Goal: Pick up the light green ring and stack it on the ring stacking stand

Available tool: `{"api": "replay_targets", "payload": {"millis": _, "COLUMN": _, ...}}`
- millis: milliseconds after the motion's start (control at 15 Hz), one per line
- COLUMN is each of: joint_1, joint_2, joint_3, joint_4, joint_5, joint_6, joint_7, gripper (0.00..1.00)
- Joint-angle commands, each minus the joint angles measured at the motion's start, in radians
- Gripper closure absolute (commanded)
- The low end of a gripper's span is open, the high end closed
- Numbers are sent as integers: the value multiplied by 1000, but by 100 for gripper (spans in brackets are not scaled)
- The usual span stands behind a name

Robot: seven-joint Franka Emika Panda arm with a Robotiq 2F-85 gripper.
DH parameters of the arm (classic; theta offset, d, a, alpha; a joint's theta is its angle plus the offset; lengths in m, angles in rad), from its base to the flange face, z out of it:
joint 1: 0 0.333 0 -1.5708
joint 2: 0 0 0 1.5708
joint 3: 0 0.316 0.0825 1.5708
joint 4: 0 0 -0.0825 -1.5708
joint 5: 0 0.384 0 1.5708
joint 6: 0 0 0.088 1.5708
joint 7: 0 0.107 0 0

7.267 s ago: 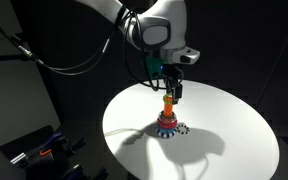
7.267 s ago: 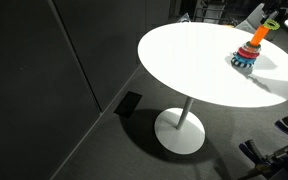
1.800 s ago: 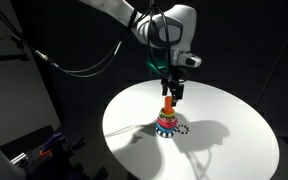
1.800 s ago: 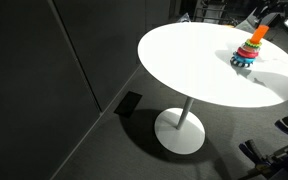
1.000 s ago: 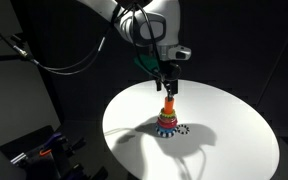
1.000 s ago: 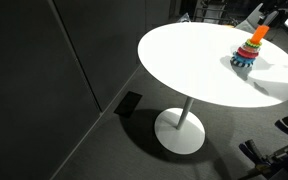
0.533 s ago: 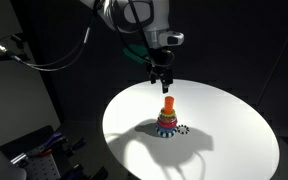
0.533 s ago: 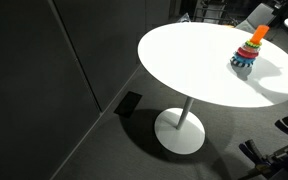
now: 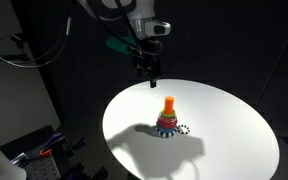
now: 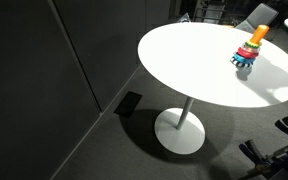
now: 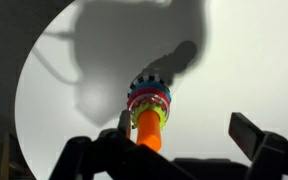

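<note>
The ring stacking stand is upright near the middle of the white round table, and it also shows in an exterior view as the stand at the far right. Its orange peg rises out of stacked rings. The light green ring sits around the peg, on top of the red ring and the teal toothed base. My gripper hangs open and empty, above the stand and to its left. In the wrist view the gripper has its fingers wide apart, and the peg shows beside the left finger.
The table's rim drops to a dark floor with a white pedestal base. Cables and equipment lie low beside the table. A dark wall panel stands behind it.
The open gripper has risen and drifted left, away from the peg's top. The stand has not moved, but the light green ring has gone down the peg onto the stacked rings.
</note>
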Motion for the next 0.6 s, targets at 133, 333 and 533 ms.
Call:
{"api": "replay_targets", "payload": {"millis": 133, "joint_1": 3, "joint_2": -115, "joint_3": 1, "joint_4": -80, "joint_5": -28, "joint_6": -59, "joint_7": -54, "gripper": 0}}
{"api": "replay_targets", "payload": {"millis": 333, "joint_1": 4, "joint_2": -90, "joint_3": -2, "joint_4": -66, "joint_5": -16, "joint_6": -48, "joint_7": -39, "gripper": 0}}
{"api": "replay_targets", "payload": {"millis": 533, "joint_1": 4, "joint_2": -99, "joint_3": -2, "joint_4": -76, "joint_5": -17, "joint_6": -48, "joint_7": -39, "gripper": 0}}
